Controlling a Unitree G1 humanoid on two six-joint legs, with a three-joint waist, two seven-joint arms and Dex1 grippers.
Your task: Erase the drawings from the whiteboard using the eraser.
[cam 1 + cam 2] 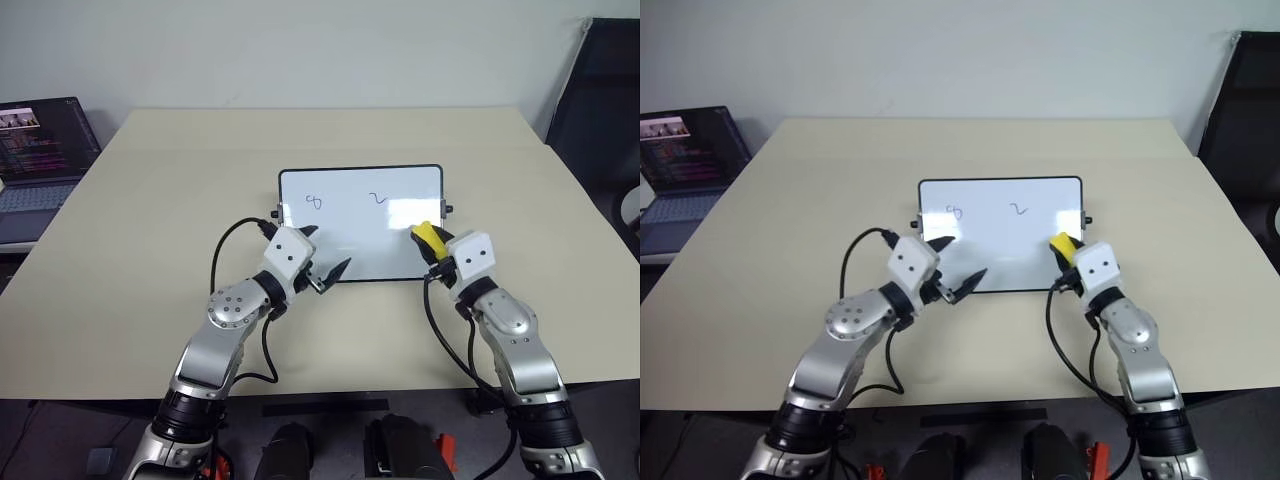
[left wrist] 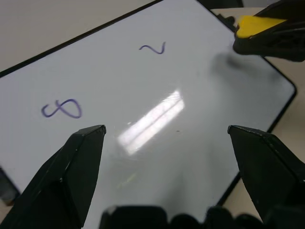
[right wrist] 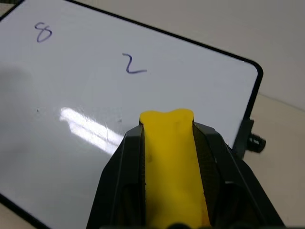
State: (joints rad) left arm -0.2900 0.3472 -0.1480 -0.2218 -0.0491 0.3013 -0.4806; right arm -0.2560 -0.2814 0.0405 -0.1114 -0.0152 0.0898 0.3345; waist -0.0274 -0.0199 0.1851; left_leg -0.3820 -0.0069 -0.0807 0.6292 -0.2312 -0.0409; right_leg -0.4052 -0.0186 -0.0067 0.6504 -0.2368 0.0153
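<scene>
The whiteboard stands tilted back in the middle of the table. Two small dark drawings are on it: an 8-like loop at its upper left and a 2-like squiggle near the upper middle. My right gripper is shut on the yellow eraser and hovers in front of the board's lower right part, short of the squiggle. The eraser's tip pokes out between the fingers. My left gripper is open and holds nothing, in front of the board's lower left edge, with the loop beyond it.
An open laptop stands at the table's far left edge. A dark chair is at the far right. A bright glare patch lies on the board. The beige table spreads around the board.
</scene>
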